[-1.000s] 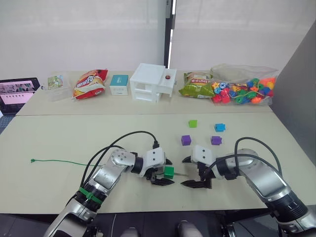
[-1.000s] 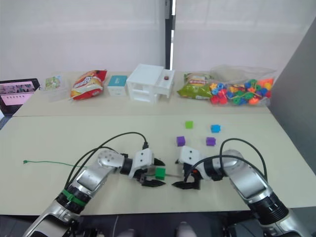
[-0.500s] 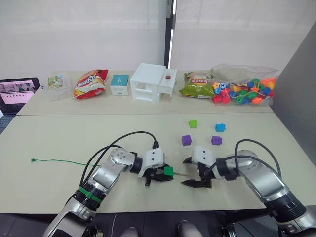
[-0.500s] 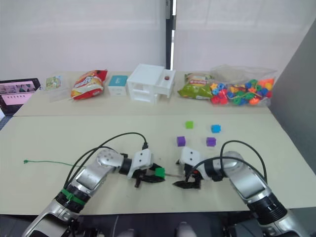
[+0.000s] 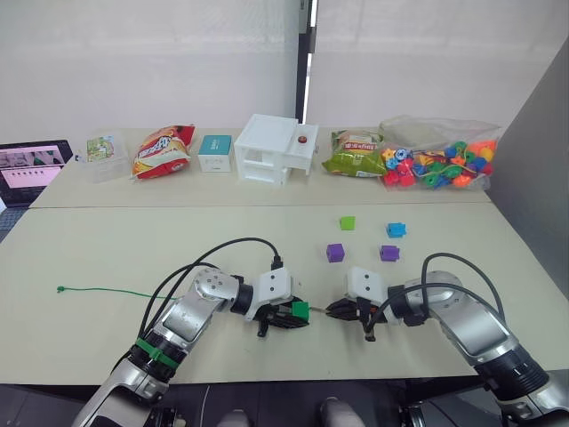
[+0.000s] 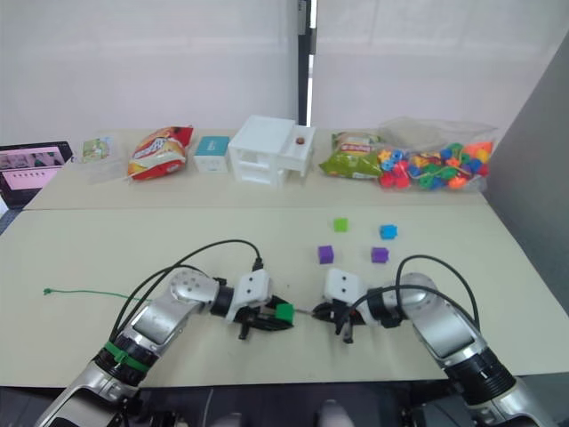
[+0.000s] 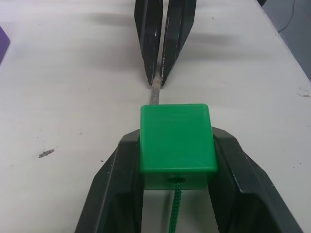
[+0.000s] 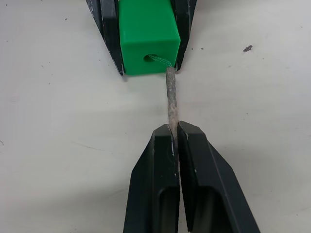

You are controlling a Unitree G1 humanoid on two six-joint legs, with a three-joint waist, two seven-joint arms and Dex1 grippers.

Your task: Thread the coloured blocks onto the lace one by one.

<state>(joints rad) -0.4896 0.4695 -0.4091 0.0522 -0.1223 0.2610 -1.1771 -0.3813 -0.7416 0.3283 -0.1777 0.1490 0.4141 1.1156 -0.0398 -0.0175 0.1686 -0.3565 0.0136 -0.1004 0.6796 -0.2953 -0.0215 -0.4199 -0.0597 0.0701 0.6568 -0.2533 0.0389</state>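
Observation:
My left gripper (image 5: 289, 314) is shut on a dark green block (image 5: 300, 310) low over the table's front middle. The green lace (image 5: 107, 292) passes through the block's hole (image 7: 177, 179), and its stiff dark tip (image 8: 171, 97) pokes out the far side. My right gripper (image 8: 174, 128) faces the block and is shut on that tip, a short gap from the block (image 8: 148, 34). The lace trails left across the table to its knotted tail (image 5: 59, 289). A light green block (image 5: 348, 222), a blue block (image 5: 396, 229) and two purple blocks (image 5: 334, 253) (image 5: 388, 253) lie loose behind my right gripper.
Along the back of the table stand a bag of mixed beads (image 5: 440, 160), a green snack bag (image 5: 353, 153), a white box (image 5: 274, 149), a teal box (image 5: 214, 151) and a red snack bag (image 5: 163, 149). An open laptop stands at the far left.
My left gripper closed on the dark green block. My right gripper, open a moment ago, has moved onto the lace's tip and shut on it.

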